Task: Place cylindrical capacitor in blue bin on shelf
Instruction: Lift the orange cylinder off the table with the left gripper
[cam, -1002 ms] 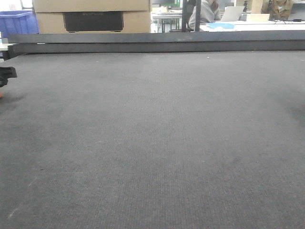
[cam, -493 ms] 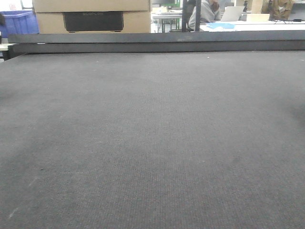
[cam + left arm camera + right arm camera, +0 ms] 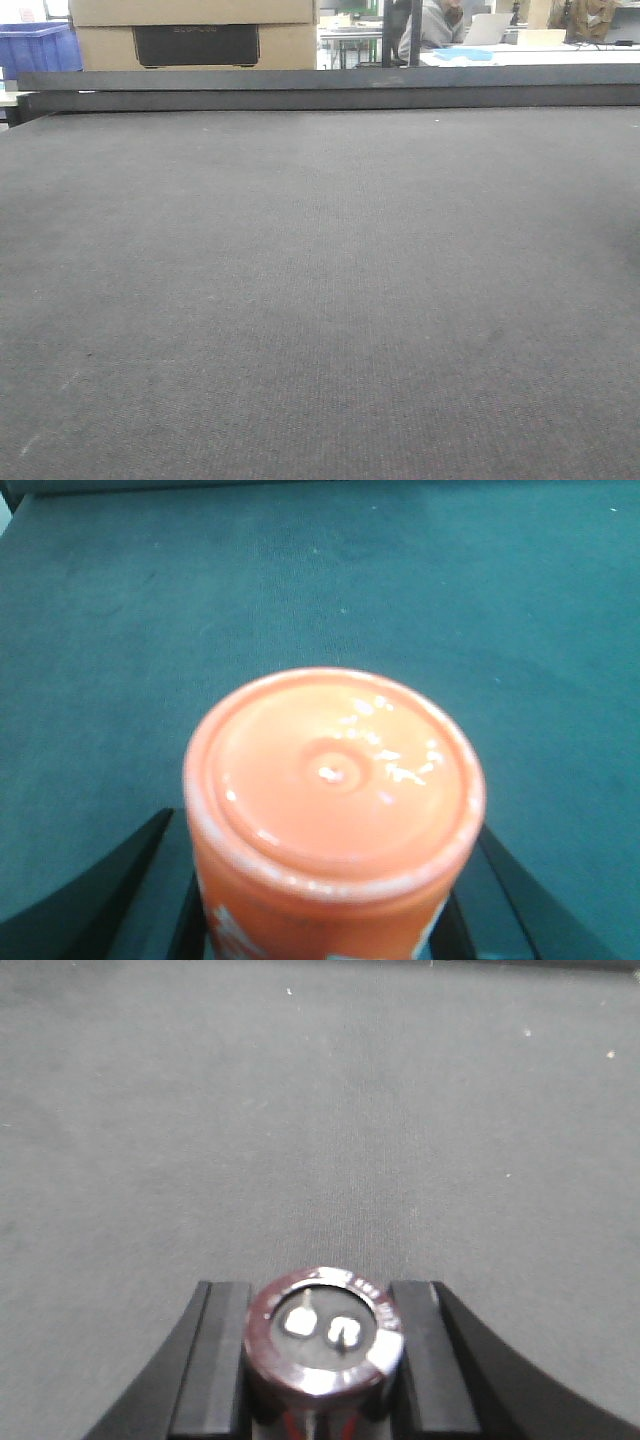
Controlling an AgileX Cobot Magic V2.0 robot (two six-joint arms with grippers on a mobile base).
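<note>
the right end effector (image 3: 325, 1365) is clamped on the cylindrical capacitor (image 3: 323, 1332), whose two-terminal end faces the wrist camera; the pale print on its maroon rim is too blurred to read. the left end effector (image 3: 330, 925) grips an orange-red cylinder (image 3: 335, 780). only the front view shows the desk (image 3: 320, 300) whole, a cardboard box (image 3: 285, 45) with an unreadable dark label, and a blue bin (image 3: 35, 48).

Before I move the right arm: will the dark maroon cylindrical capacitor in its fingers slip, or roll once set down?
Probably holds: the dark maroon cylindrical capacitor sits squarely between both black fingers. Its glossy round wall could let it twist or slip. Laid on its side, it would likely roll; on end, it looks stable.
</note>
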